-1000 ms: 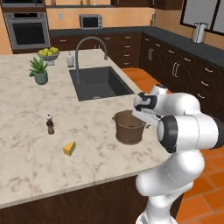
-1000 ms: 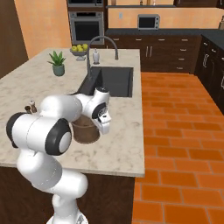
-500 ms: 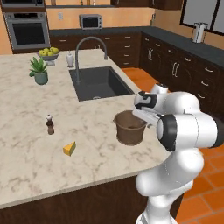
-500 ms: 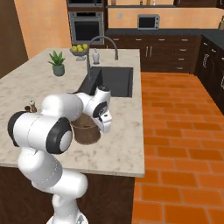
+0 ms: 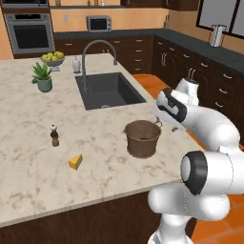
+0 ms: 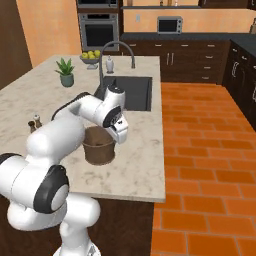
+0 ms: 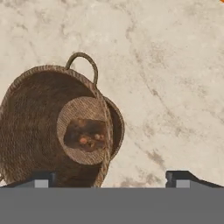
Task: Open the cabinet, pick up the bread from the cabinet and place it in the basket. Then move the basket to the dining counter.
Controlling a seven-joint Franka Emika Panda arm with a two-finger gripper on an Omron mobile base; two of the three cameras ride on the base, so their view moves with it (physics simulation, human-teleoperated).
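White arm's two-finger gripper (image 7: 113,178) no longer clamped on rim of round brown woven basket (image 5: 142,138); jaws now spread wide, one dark fingertip (image 7: 43,177) over basket's inside, other (image 7: 180,177) over beige marble-look dining counter (image 5: 28,169) outside rim; white hand sits slightly higher above basket rim than half a second ago; basket itself shows no shift on counter, small blocky dark-brown bread (image 7: 85,135) lying on its bottom
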